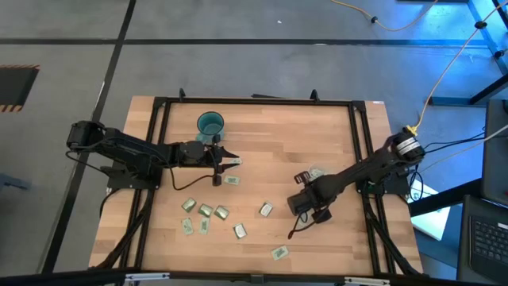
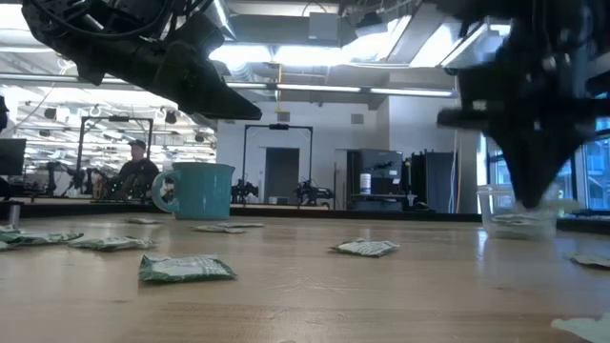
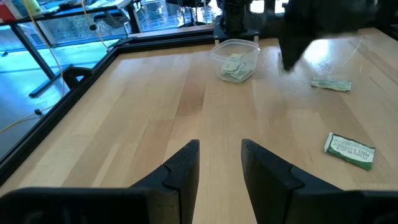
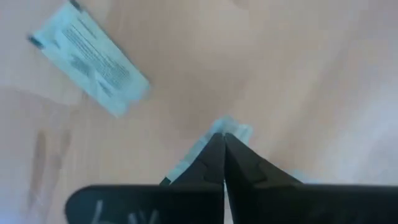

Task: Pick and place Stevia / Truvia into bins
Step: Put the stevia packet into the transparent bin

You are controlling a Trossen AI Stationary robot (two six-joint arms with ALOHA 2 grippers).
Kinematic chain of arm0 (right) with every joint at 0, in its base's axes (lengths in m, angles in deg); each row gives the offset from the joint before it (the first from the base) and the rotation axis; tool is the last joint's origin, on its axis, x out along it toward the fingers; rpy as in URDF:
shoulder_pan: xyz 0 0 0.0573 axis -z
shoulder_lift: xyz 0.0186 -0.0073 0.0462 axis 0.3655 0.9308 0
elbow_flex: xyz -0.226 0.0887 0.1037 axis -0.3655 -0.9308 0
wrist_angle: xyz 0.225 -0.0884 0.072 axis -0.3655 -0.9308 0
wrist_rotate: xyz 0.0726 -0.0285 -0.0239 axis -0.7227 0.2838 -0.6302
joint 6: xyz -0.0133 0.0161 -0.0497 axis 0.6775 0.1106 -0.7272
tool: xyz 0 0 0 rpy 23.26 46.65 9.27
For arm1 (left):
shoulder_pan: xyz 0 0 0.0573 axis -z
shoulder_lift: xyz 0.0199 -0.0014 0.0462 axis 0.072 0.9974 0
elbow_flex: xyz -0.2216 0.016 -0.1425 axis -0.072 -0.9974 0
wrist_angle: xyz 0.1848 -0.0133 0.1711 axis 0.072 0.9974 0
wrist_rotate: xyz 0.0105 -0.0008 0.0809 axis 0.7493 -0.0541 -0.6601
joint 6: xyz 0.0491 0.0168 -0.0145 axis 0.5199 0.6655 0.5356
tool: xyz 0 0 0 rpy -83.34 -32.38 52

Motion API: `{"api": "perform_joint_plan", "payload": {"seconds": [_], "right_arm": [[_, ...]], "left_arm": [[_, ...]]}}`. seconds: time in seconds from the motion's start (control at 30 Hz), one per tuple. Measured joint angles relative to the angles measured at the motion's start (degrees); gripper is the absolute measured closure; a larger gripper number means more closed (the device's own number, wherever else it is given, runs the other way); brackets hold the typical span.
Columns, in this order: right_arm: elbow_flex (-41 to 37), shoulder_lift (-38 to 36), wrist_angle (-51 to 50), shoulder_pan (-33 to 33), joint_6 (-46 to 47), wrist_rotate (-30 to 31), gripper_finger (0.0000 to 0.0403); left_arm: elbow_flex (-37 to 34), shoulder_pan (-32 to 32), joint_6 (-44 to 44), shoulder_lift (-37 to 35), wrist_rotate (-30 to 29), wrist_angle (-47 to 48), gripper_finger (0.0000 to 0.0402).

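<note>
Several small Stevia / Truvia sachets [image 1: 221, 212] lie flat on the wooden table, mostly left of centre toward the near edge. The teal cup [image 1: 210, 125] stands upright at the far left; the clear cup [image 3: 236, 59], with sachets inside, stands right of the middle. My right gripper [image 4: 224, 138] points down just on the near side of the clear cup and is shut on a pale sachet [image 4: 235, 129]. Another sachet [image 4: 87, 59] lies on the wood below it. My left gripper [image 3: 221, 155] hovers open near the teal cup, with nothing between its fingers. My right gripper pinches a pale sachet between its two fingertips, coming from above and pointing down. One edge [image 4: 236, 129] peeks out past the tips, and another part [image 4: 181, 167] shows beside the left finger. Which part of the sachet is held, the fingers hide.
Black frame rails [image 1: 361, 143] run along the table's sides and far edge. Bare wood lies between the two cups and near the right rail. In the low view a sachet [image 2: 186, 269] lies close to the near edge. A person sits in the room beyond the table.
</note>
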Motion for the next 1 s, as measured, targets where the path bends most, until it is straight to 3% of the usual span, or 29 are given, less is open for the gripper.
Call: {"api": "perform_joint_plan", "payload": {"seconds": [0.23, 0.43, 0.77, 1.0], "right_arm": [[1.26, -8.47, -12.56, 0.93, 6.48, 8.53, 0.0401], [-1.9, -12.89, -11.33, 4.77, 6.08, 8.57, 0.0401], [-9.18, -12.74, -2.6, 10.76, 0.38, 8.55, 0.0401], [-10.74, -12.77, -1.69, 11.85, -0.03, 8.43, 0.0401]], "left_arm": [[0.0, -0.02, 0.0, 0.01, 0.0, 0.0, 0.0288], [0.0, 0.0, 0.0, -0.01, 0.0, 0.0, 0.0288], [0.0, -0.02, 0.0, -0.01, 0.0, -0.02, 0.0288], [0.0, 0.0, 0.0, -0.01, 0.0, -0.02, 0.0288]]}}
